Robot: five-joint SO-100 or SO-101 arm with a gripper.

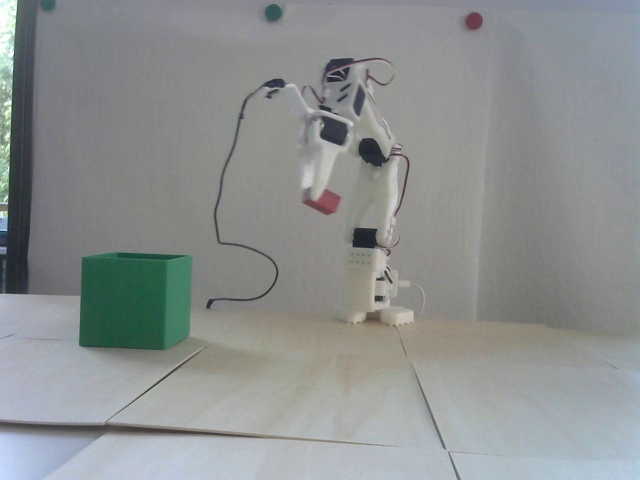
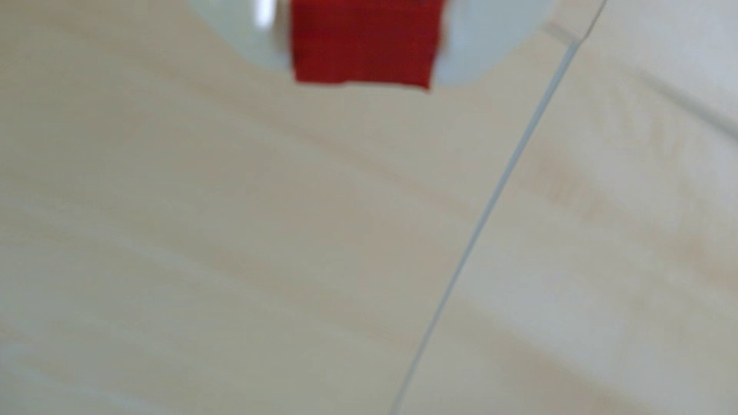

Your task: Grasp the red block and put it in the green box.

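Observation:
The red block (image 1: pixel 324 202) hangs high in the air, tilted, clamped between the white fingers of my gripper (image 1: pixel 311 192). In the wrist view the red block (image 2: pixel 363 42) fills the top middle, with a white fingertip (image 2: pixel 247 32) pressed on each side of it. The green box (image 1: pixel 135 306) stands on the wooden table at the left of the fixed view, open side up, well to the left of and below the held block. The box is out of the wrist view.
The arm's white base (image 1: pixel 367 295) stands at the back middle of the table. A black cable (image 1: pixel 235 250) loops from the wrist down to the table behind the box. Seams (image 2: pixel 491 207) run between the pale wooden boards.

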